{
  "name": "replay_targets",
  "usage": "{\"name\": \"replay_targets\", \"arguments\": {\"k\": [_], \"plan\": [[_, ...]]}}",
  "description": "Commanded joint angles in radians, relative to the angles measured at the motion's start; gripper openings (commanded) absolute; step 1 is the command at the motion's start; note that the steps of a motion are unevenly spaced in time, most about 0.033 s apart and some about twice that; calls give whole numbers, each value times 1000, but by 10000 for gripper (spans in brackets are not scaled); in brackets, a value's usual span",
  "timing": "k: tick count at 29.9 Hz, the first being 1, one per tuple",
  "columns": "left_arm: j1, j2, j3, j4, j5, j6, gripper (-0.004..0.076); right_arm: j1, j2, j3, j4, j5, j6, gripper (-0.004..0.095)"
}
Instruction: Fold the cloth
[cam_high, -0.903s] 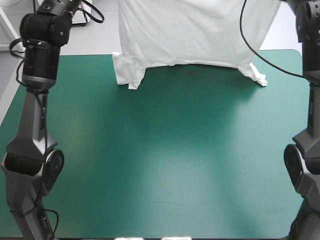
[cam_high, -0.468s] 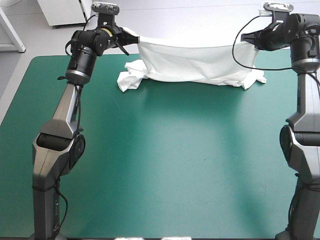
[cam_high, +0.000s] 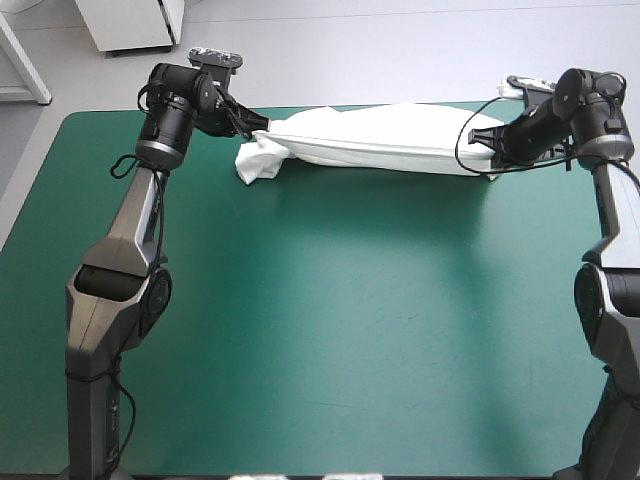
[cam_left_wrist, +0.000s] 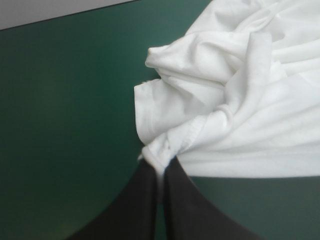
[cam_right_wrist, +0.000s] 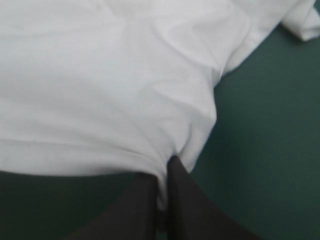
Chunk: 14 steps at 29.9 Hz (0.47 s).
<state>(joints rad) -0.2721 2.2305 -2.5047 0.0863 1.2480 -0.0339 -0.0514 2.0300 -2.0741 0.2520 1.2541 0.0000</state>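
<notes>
The white T-shirt (cam_high: 375, 140) hangs as a long low band along the table's far edge, stretched between both grippers. My left gripper (cam_high: 262, 128) is shut on the T-shirt at its left end; the left wrist view shows a pinched corner of the T-shirt (cam_left_wrist: 235, 110) caught at my left gripper (cam_left_wrist: 160, 167), crumpled folds ahead. My right gripper (cam_high: 480, 140) is shut on the T-shirt at its right end. In the right wrist view, the T-shirt (cam_right_wrist: 105, 85) fills the space ahead of my right gripper (cam_right_wrist: 164, 170). A sleeve (cam_high: 257, 165) droops onto the teal-green cover.
The teal-green cover (cam_high: 350, 320) stretches wide from the T-shirt to the table's near edge. The far edge (cam_high: 300, 107) runs just behind the cloth. A sleeve tip (cam_right_wrist: 302, 25) lies on the cover beyond my right gripper.
Both arms have come down from holding the T-shirt hanging high. The cloth has sunk from a tall curtain to a low band held above the table at the far edge.
</notes>
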Motion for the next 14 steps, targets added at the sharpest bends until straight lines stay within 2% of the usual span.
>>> {"name": "replay_targets", "arguments": {"k": [1, 3, 6, 10, 14], "plan": [[0, -82, 22, 24, 36, -9, -9, 14, -143, 109, 1, -54, -24, -15], [0, -107, 95, 19, 33, -25, -9, 30, -191, 205, -19, -77, -24, -15], [-1, -198, 293, 15, -35, -44, -9, 58, -271, 390, -61, -130, -25, -15], [-1, -404, 746, 10, -272, -95, -9, 97, -391, 629, -79, -221, -25, -15], [-1, -593, 1068, -31, -425, -103, -9, 117, -491, 827, -85, -263, -23, -15]]}}
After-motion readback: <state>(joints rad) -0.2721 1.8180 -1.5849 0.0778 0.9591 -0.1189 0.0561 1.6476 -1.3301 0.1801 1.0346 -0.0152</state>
